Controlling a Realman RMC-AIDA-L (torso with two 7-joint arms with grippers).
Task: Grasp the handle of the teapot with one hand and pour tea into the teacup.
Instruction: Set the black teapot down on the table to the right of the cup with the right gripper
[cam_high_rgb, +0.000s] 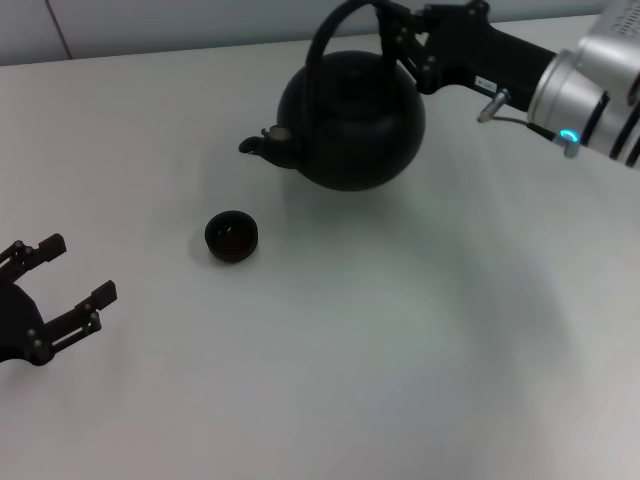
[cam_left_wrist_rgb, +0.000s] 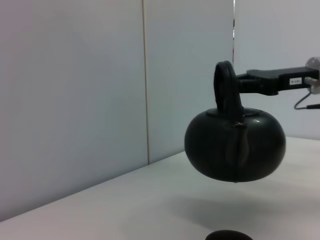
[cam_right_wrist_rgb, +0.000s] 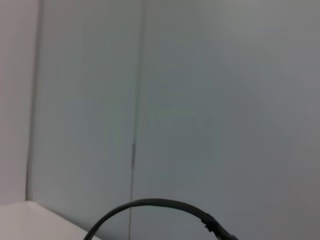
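Note:
The matte-black teapot (cam_high_rgb: 350, 120) hangs in the air above the white table (cam_high_rgb: 400, 350), spout pointing to the left. The left wrist view shows the teapot (cam_left_wrist_rgb: 235, 145) clear of the surface with its shadow beneath. My right gripper (cam_high_rgb: 395, 30) is shut on the arched handle (cam_high_rgb: 328, 35) near its top right. The handle's arc (cam_right_wrist_rgb: 160, 204) shows at the bottom of the right wrist view. The small black teacup (cam_high_rgb: 232, 236) stands on the table in front of and left of the spout; its rim (cam_left_wrist_rgb: 227, 235) shows in the left wrist view. My left gripper (cam_high_rgb: 80, 268) is open and empty at the lower left.
A pale wall (cam_left_wrist_rgb: 75, 100) runs along the table's far edge behind the teapot. The table stretches white in front and to the right of the teacup.

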